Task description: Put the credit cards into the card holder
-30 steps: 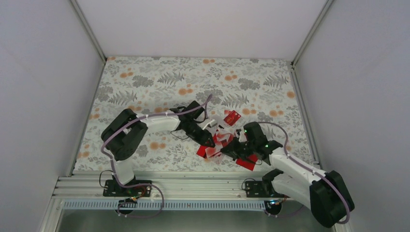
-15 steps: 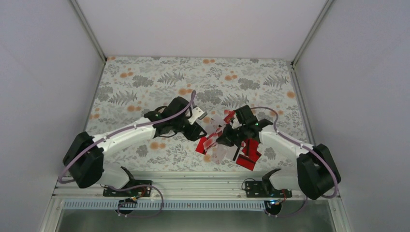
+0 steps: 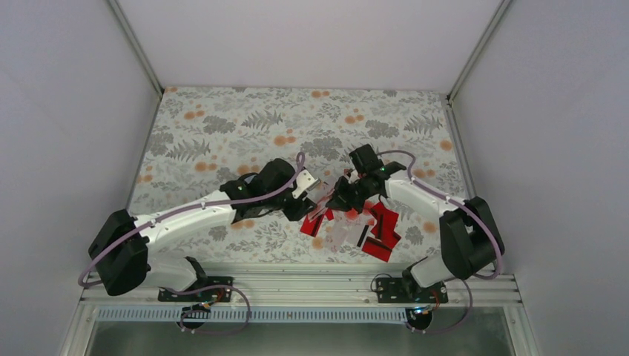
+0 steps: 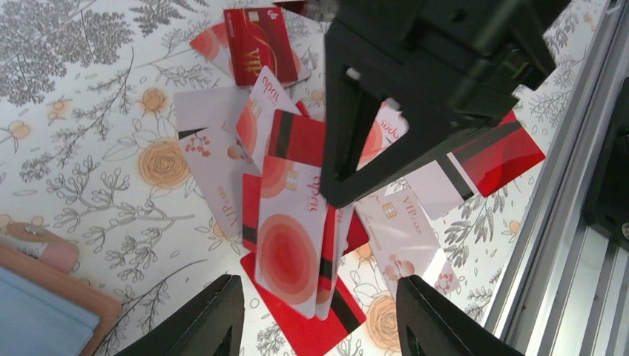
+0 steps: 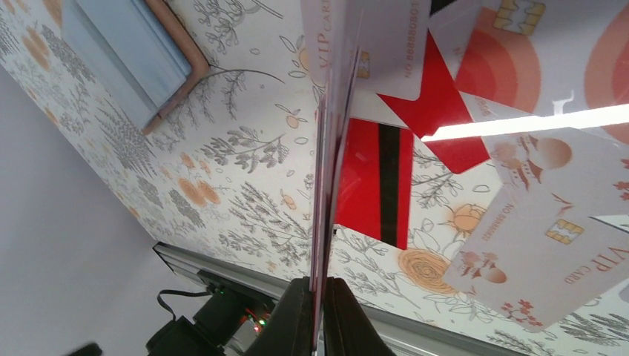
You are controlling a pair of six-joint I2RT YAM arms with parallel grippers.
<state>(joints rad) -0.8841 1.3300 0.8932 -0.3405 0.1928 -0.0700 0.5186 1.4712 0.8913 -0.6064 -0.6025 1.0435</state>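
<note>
Several credit cards (image 4: 293,245), red and white, are stacked face to face and pinched at one short end by the right end effector (image 5: 320,311), which is clamped tight on them. Their long axis runs straight out from its fingers, and the stack looks to be held above the table (image 4: 89,89). The card holder (image 4: 37,326) lies flat on the table, showing a tan rim and a pale blue-grey inside. It sits off to one side of the stack's free end, not in line with it, and I cannot make out where its slot is. The left end effector (image 4: 319,319) is the nearer of the two, with the holder just beside its left finger. Its jaws stand partly open and grip nothing I can see. The stack's free end shows between them, but I cannot tell whether anything touches. More loose cards (image 3: 378,230) lie scattered on the table beneath. The stack probably has to swing sideways and line up with the holder.
</note>
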